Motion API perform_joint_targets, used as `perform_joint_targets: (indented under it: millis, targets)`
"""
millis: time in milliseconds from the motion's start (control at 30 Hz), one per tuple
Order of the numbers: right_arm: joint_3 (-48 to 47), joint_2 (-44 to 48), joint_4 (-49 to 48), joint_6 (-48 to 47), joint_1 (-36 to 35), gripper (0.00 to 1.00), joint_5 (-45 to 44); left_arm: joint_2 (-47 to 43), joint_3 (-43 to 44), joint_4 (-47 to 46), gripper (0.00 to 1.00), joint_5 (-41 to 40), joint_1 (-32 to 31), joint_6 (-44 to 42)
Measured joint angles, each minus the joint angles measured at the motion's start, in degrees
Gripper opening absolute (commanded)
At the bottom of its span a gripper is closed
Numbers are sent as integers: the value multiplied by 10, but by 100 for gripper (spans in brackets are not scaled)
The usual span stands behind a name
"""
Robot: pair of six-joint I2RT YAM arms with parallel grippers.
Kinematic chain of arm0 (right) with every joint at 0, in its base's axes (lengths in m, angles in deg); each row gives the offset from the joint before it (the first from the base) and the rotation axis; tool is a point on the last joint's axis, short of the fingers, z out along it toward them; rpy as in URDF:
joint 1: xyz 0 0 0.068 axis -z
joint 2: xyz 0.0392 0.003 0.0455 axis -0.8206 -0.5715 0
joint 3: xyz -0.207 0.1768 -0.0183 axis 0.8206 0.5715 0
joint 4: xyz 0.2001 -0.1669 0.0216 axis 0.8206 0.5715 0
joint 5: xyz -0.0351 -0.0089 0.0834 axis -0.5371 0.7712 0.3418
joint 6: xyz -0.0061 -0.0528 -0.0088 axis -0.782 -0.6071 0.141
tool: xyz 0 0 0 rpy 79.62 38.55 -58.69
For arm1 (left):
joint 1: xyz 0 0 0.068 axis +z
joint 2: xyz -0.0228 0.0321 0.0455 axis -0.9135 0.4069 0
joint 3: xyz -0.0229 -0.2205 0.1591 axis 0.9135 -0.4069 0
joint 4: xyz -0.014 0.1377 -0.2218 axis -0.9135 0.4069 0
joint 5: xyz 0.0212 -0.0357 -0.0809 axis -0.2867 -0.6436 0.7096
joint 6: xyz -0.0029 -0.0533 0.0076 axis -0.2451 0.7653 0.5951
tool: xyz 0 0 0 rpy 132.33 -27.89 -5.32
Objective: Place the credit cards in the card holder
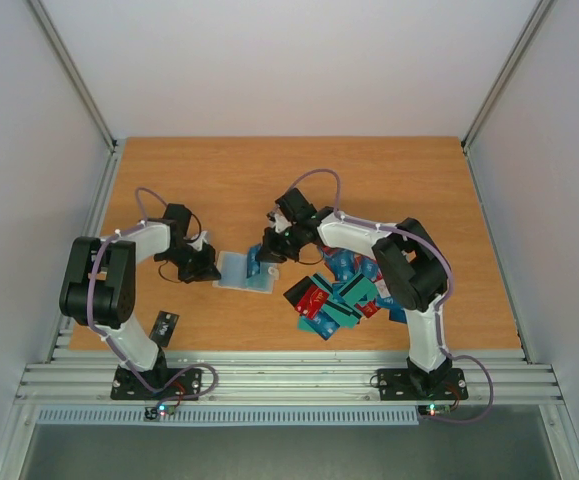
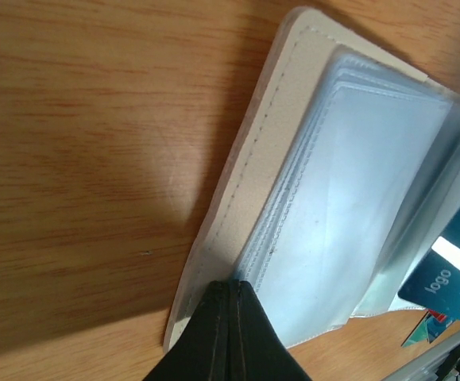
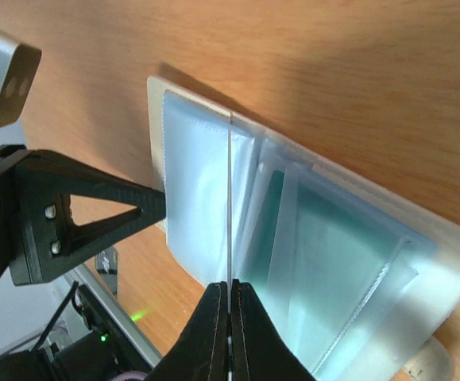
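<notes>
The card holder [image 1: 241, 270] lies open on the wooden table, cream cover down, clear sleeves [image 2: 357, 182] up. My left gripper [image 2: 233, 284] is shut, its tips pressing on the holder's left edge where the sleeves meet the cover [image 2: 245, 167]. My right gripper [image 3: 230, 284] is shut on a thin credit card [image 3: 230, 198], seen edge-on and standing upright over the sleeves [image 3: 198, 190]. A teal card [image 3: 333, 262] sits inside a sleeve on the holder's right half. Several loose credit cards [image 1: 334, 295], teal, blue, red and black, lie in a heap to the right.
A black card [image 1: 164, 326] lies alone near the left arm's base. A blue card printed "logo" [image 2: 452, 286] shows at the holder's far side. The table's metal front rail [image 1: 289, 380] runs along the near edge. The left gripper [image 3: 94, 214] is about a card's length from the held card.
</notes>
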Motion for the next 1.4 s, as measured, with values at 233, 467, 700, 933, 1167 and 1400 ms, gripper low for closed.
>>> perform_joint_targets:
  millis: [233,467,700,933,1167,1400]
  targets:
    - [-1,2,26,-32,0,1,52,0,15,14,0,-16,-1,-1]
    - [-17,-18,71,-79,5,1,108,0,37,26,0,-34,-1,-14]
    - [-53,-54,99,-98,10,1,139,0,46,31,0,-52,-1,-13]
    - [-60,-67,132,-108,20,1,153,21,71,29,0,-58,-1,-12]
    - [-81,-89,146,-113,23,1,170,46,81,29,0,-58,-2,-13]
    - [-99,-107,150,-115,24,1,181,49,83,30,0,-58,-5,-14]
